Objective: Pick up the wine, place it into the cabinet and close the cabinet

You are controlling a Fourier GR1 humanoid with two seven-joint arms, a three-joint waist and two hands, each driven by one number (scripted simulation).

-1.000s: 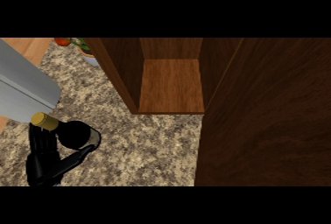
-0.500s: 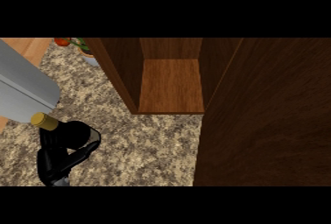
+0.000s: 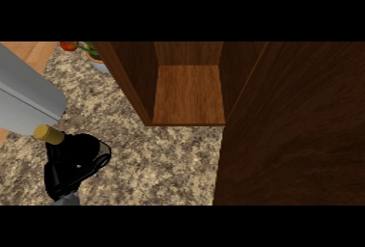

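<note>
Woodwork fills most of the frame: a dark brown wooden cabinet door (image 3: 292, 125) stands swung open and covers the whole right side from top to bottom, its grain running in long streaks. Next to it, in the upper middle, sits the open brown wooden cabinet (image 3: 135, 77) itself, with dark side walls framing a lighter, reddish-brown shelf floor (image 3: 189, 94) whose front edge ends just above the counter.

Below and left of that spreads the speckled beige-and-brown granite counter top (image 3: 164, 164), running from the upper left down to the lower middle of the frame. A broad grey object (image 3: 28, 96) slants across the left edge, from the upper left corner down toward the lower left.

In the lower left, the left black hand (image 3: 75, 166) is curled round the dark wine bottle (image 3: 68, 149), hiding nearly all of the glass. Only the bottle's tan cork-coloured top (image 3: 50, 134) pokes out above the fingers, near the grey object's edge. The bottle is over the counter, well left of the cabinet opening and lower in the frame than the shelf.

Smallest of all, at the top left, a red fruit (image 3: 68, 46) and a bit of green leaf (image 3: 89, 48) peek out beside the cabinet's wall. No right hand shows anywhere.
</note>
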